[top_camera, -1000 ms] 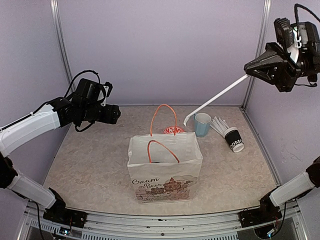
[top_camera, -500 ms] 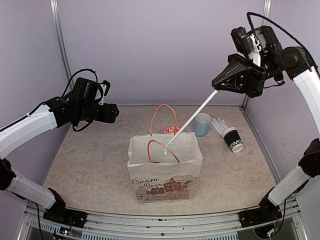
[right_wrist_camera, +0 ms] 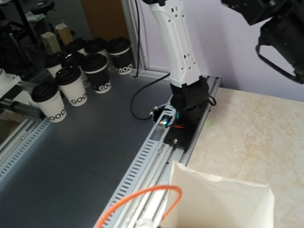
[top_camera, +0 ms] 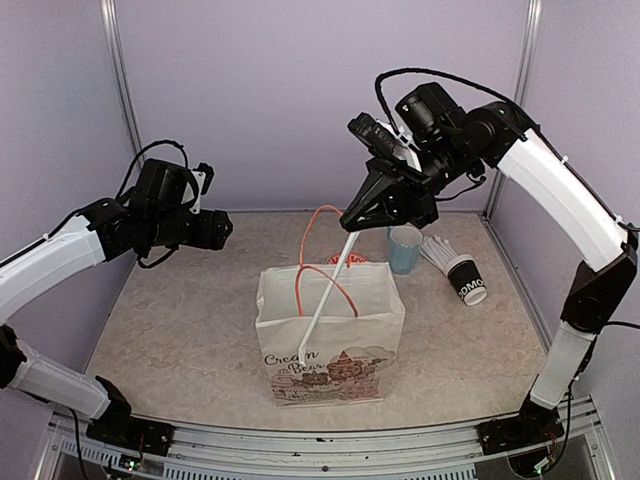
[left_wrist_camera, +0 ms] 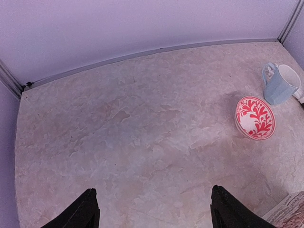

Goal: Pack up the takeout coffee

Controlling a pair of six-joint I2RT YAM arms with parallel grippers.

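Right gripper (top_camera: 352,225) clamps a white straw (top_camera: 328,288) slanting over the "Cream Bear" bag (top_camera: 340,370) near the table's front edge; left gripper (left_wrist_camera: 152,209) gapes.

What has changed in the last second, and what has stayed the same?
The right hand swung left from the far right, carrying the white straw, whose lower end is now over the paper bag. The left hand hardly moved; the blue mug and cup of straws stayed put.

Matt white paper bag (top_camera: 370,335), smooth marbled tabletop (left_wrist_camera: 142,142), glossy blue mug (left_wrist_camera: 282,84), glossy patterned bowl (left_wrist_camera: 255,117)
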